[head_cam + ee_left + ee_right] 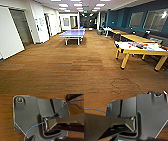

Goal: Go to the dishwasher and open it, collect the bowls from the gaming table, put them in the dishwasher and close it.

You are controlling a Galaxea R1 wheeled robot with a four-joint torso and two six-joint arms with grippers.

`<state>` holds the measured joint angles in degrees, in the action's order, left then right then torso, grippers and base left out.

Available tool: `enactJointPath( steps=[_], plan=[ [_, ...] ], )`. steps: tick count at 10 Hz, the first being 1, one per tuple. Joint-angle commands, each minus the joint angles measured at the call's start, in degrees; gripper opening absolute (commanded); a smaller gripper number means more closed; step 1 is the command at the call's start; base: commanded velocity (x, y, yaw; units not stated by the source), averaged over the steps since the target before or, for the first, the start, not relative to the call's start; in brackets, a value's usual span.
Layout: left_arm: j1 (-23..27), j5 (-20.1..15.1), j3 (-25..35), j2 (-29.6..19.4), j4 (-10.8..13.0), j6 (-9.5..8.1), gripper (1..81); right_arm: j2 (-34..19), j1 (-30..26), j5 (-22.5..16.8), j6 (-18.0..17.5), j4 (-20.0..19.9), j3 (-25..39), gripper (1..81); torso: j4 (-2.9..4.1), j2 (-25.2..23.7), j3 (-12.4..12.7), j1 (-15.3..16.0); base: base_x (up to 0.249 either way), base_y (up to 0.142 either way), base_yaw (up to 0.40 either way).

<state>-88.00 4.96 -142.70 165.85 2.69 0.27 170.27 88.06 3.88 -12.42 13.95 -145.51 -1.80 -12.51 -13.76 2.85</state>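
Observation:
The gaming table (pixel 124 46), white-topped on yellow legs, stands at the right of the head view, a few metres ahead across the carpet. Colourful flat items (pixel 140 45) lie along its top. A small orange-red spot (pixel 129 46) sits near its close end, too small to tell whether it is one of the bowls. The dishwasher is out of view. Both wrist views look down past the robot's own dark plate to the brown carpet, and a thin blue cable (pixel 37 124) crosses the left one.
A blue table-tennis table (pixel 72 33) stands mid-room far ahead. Yellow-topped tables (pixel 136 38) line the blue right wall behind the gaming table. White walls and a grey door (pixel 21 26) run along the left. Open brown carpet (pixel 70 67) lies in front.

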Motion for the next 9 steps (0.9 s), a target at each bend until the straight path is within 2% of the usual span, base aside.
enactJointPath(
  steps=[1, 9],
  plan=[
    [2.09, -2.94, 0.32, -0.25, 0.29, 0.43, 81.1, 0.1, -2.41, -2.65, 0.21, 0.38, 0.41, 81.1, 0.0, 0.0, 0.0, 0.0, 0.184, 0.0, 0.0],
    [2.09, -2.94, 0.05, 0.1, 0.47, 0.43, 81.1, 0.19, -2.4, -2.56, 0.21, 0.38, 0.15, 81.1, 0.0, 0.0, 0.0, 0.02, 0.188, 0.0, 0.0]
  ],
)
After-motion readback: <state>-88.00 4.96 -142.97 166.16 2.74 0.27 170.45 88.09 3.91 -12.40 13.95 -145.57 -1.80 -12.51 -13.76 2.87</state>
